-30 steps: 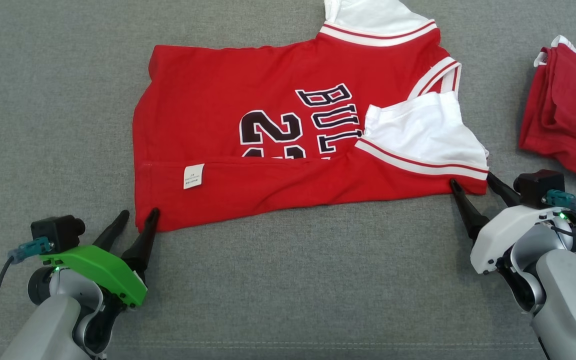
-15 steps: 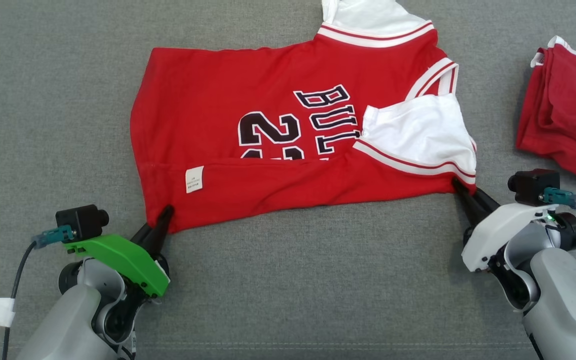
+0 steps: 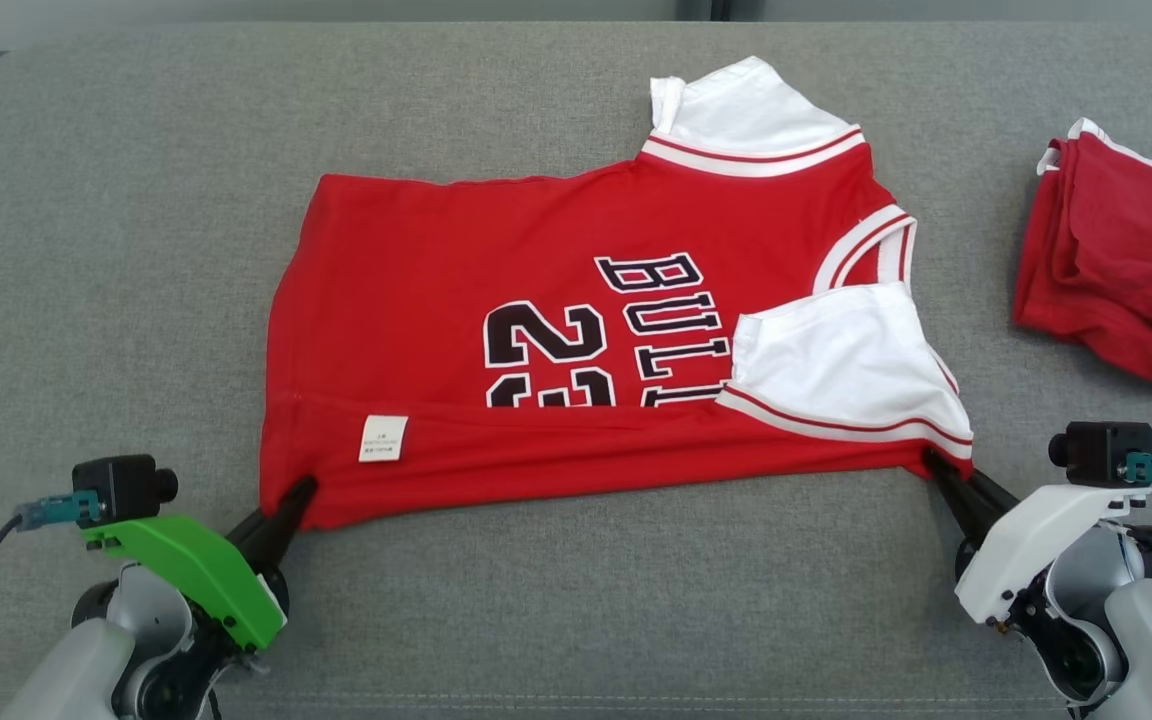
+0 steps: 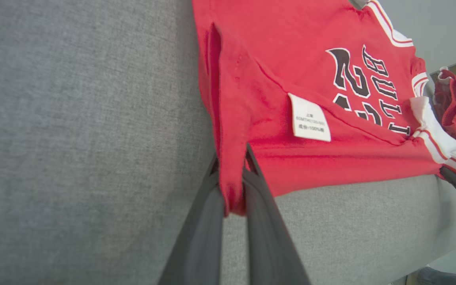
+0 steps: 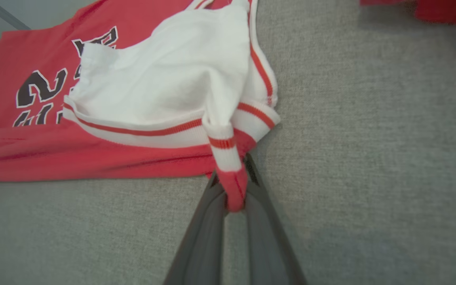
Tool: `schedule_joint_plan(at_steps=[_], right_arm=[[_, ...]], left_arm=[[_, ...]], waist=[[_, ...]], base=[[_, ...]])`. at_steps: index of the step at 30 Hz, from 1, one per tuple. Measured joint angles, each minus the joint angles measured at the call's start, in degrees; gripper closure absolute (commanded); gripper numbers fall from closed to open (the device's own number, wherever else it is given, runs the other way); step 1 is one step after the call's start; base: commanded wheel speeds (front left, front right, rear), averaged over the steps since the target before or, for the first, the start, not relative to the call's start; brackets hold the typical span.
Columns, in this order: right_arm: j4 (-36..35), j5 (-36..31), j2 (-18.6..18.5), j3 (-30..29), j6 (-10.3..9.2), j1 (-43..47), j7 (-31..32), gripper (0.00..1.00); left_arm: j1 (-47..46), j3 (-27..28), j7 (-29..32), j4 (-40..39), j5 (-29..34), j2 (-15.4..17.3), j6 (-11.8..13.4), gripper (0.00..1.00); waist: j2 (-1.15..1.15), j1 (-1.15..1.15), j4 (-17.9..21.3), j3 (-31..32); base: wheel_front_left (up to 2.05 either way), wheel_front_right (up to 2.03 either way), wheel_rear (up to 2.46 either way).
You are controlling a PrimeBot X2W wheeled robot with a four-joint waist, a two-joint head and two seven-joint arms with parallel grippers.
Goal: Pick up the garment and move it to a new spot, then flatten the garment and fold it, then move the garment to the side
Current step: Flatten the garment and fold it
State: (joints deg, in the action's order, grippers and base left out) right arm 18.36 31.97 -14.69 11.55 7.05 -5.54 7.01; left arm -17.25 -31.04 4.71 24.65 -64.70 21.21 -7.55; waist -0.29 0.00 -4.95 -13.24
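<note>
Red cloth (image 3: 1126, 290) right of jersey (image 3: 556, 250)

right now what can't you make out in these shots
- Lower part of the jersey print: head view, covered by its folded-over near edge.
- Text on the care label: too small in head view, blurred in left wrist view.
- The second red garment: cut by the head view's right edge, so its kind is unclear.
</note>
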Motion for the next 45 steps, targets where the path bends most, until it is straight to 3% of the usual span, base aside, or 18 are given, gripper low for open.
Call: schedule_joint_plan(at_steps=[5,6,7,8,16,22,31,38,45], right_arm=[[-2.8,1.0,-1.3,0.3,0.01,2.0,2.9,0.99],[-3.4,0.8,-1.7,0.3,0.02,2.2,3.0,0.76],[-3.9,0.3,-2.2,0.4,0.03,2.3,3.2,0.25],[-4.4,-0.5,-2.8,0.6,0.03,2.3,3.4,0.0],[-12.4,0.6,-5.6,-1.2,-0.01,0.9,8.4,0.0],[-19.6,-3.0,-10.1,-3.2,-1.42,-11.9,10.4,0.0],[-17.1,-6.1,-8.7,-2.9,-5.44,-28.8,14.9,0.0],[-13.9,-9.5,-8.5,-1.3,-6.76,-38.9,16.8,0.0],[-8.5,-12.4,-9.3,-0.2,-7.67,-42.7,18.3,0.0]], left_arm=[[3.1,0.0,2.2,-1.8,-2.1,1.0,0.0,1.0],[3.5,0.1,2.3,-2.0,-2.1,1.0,0.0,0.99],[3.6,0.2,2.2,-2.2,-2.1,1.1,0.0,0.47],[3.6,0.4,2.0,-2.6,-1.8,1.4,0.0,0.01],[-0.3,2.0,1.9,-6.9,1.5,5.5,0.8,0.0],[-9.3,3.5,2.2,-10.5,4.7,8.3,1.8,0.0],[-19.9,1.6,5.9,-8.4,6.9,5.8,3.1,0.0],[-26.1,0.7,6.8,-5.1,8.8,3.2,3.6,0.0],[-30.5,-1.0,6.3,-2.8,9.0,-1.4,3.2,0.0]], waist=[[0.0,0.0,0.3,-0.9],[0.0,0.0,0.4,-1.2],[0.0,0.0,0.4,-1.6],[0.0,0.0,0.5,-1.9],[0.0,0.0,0.4,-5.8],[0.0,0.0,0.3,-9.6],[0.0,0.0,-0.7,-16.0],[0.0,0.0,-2.3,-21.1],[0.0,0.0,-5.3,-24.2]], base=[[0.0,0.0,0.0],[0.0,0.0,0.0],[0.0,0.0,0.0],[0.0,0.0,0.0],[0.0,0.0,0.0],[0.0,0.0,0.0],[0.0,0.0,0.0],[0.0,0.0,0.0],[0.0,0.0,0.0]])
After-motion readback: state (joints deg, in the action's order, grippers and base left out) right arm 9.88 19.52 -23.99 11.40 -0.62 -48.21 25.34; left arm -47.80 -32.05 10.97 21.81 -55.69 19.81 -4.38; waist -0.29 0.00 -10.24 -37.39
